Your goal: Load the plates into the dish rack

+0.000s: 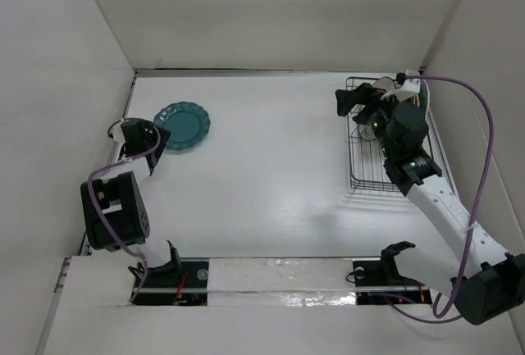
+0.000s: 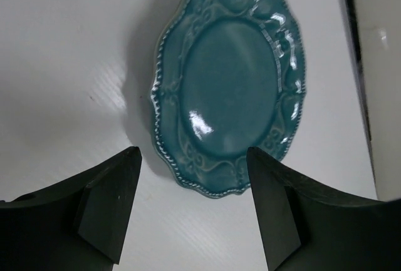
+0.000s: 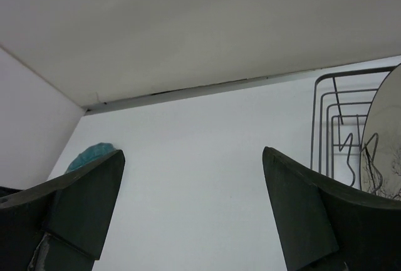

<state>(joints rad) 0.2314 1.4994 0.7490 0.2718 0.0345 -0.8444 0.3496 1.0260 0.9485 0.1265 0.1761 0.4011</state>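
Observation:
A scalloped dark teal plate (image 1: 184,124) lies flat on the white table at the far left; it fills the left wrist view (image 2: 229,83). My left gripper (image 1: 161,139) is open and empty just short of the plate's near-left rim, with the rim between its fingertips (image 2: 193,156). The black wire dish rack (image 1: 366,166) stands at the right. A cream plate with black branches (image 3: 383,134) stands upright in its far end, and light plates (image 1: 392,89) show there, partly hidden by my arm. My right gripper (image 1: 351,106) is open and empty above the rack's far left side (image 3: 193,155).
White walls enclose the table on the left, back and right. The rack's (image 3: 331,114) near half shows only bare wires. The teal plate (image 3: 86,157) peeks past the right gripper's left finger. A purple cable (image 1: 489,138) loops beside the right arm.

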